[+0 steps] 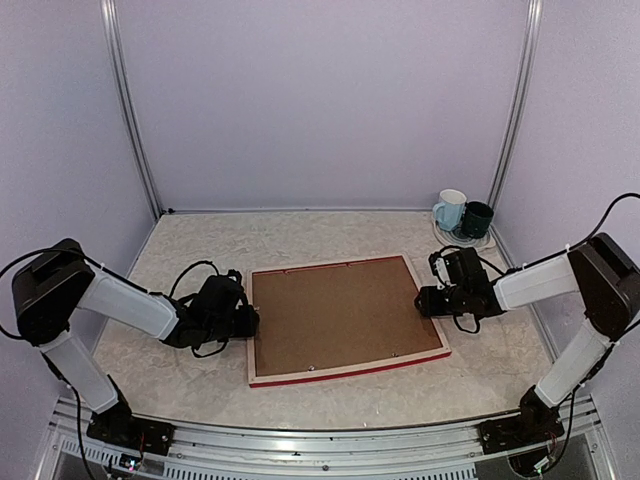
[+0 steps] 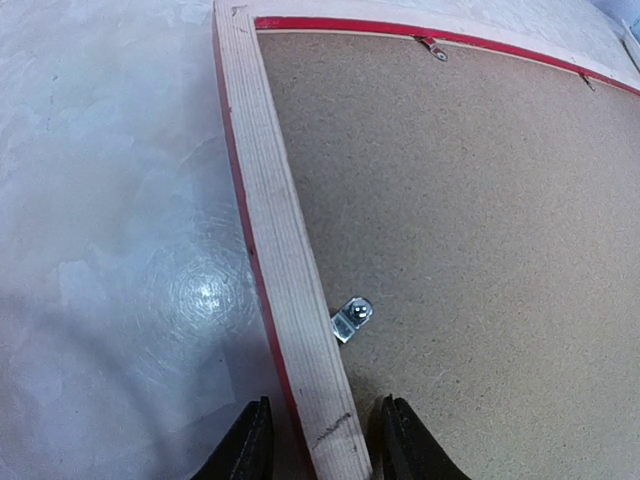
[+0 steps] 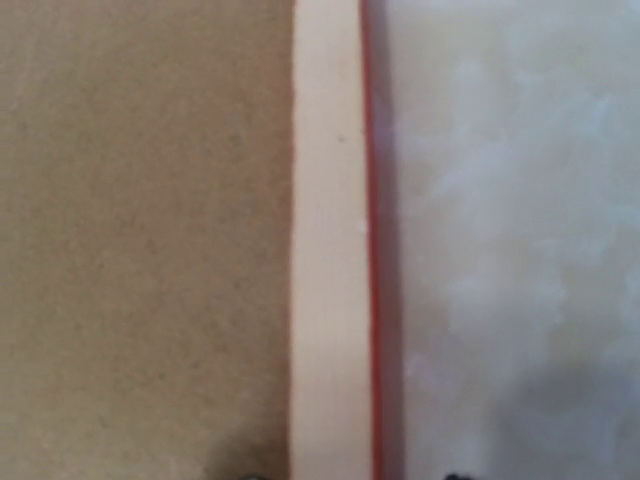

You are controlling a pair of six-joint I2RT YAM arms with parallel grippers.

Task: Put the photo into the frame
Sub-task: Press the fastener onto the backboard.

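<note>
Two grippers are bracketing the frame [image 1: 345,372].
I'm straddling it with the left gripper [image 2: 320,440] partly closed; right gripper [image 1: 424,300] unreadable; planning an even squeeze.

Overhead view looks down from behind my arms; both wrist views sit close over opposite rails of the red-edged pale-wood frame [image 1: 350,367].
</note>
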